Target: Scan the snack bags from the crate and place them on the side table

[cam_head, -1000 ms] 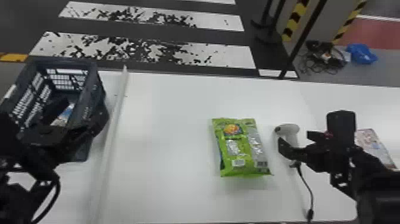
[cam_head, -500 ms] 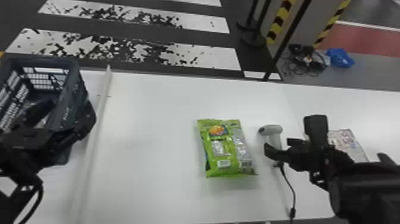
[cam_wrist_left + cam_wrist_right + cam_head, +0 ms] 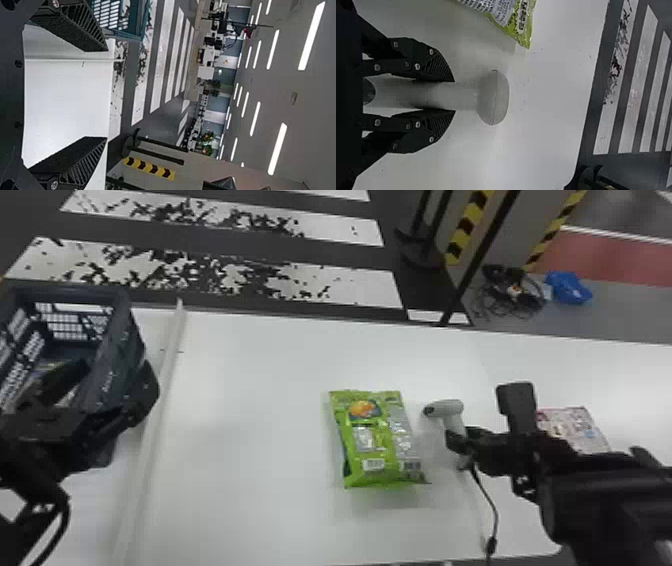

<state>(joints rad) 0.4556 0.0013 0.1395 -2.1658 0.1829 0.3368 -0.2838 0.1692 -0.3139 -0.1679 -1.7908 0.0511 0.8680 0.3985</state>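
We have the green snack bag point(image 3: 370, 440) flat on the surface point(image 3: 250, 415), codes up, presumably for reading, and our right gripper point(image 3: 454, 96) has its jaws closing round the scanner point(image 3: 492, 97), nose towards the bag. Left, our left gripper point(image 3: 107, 94) hangs by the crate point(image 3: 117, 355), jaws wide; right, the cable point(image 3: 492, 505) could snag when we carry the bag towards the patterned pack point(image 3: 575, 427).

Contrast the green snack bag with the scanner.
The snack bag is green with busy printing; the scanner is plain and pale. The bag is a broad pouch, the scanner a rounded head on a slim handle. The bag lies on the table; the right claw is closing round the scanner. Both are right of the crate.
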